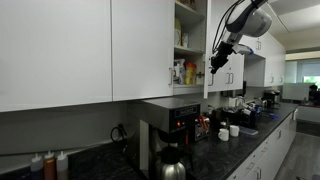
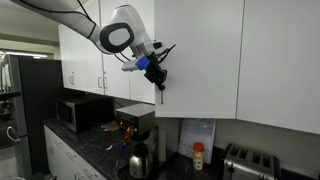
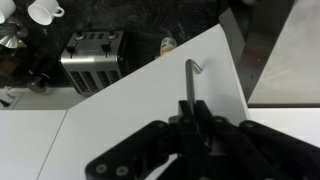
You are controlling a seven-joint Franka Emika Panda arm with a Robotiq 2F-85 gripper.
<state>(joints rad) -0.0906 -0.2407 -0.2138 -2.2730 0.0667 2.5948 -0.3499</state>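
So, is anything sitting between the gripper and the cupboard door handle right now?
Nothing visible. In the wrist view the gripper is shut on the handle of the white cupboard door, and no object lies between them.

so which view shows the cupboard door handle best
The wrist view: the handle stands clear against the white door, its lower end between the fingers. In both exterior views it is tiny and mostly below the fingers.

Counted several slim metal cabinet handles (image 3: 190, 85), one silver toaster (image 3: 92, 57), one black microwave (image 2: 82, 112), one steel carafe (image 2: 138, 160).
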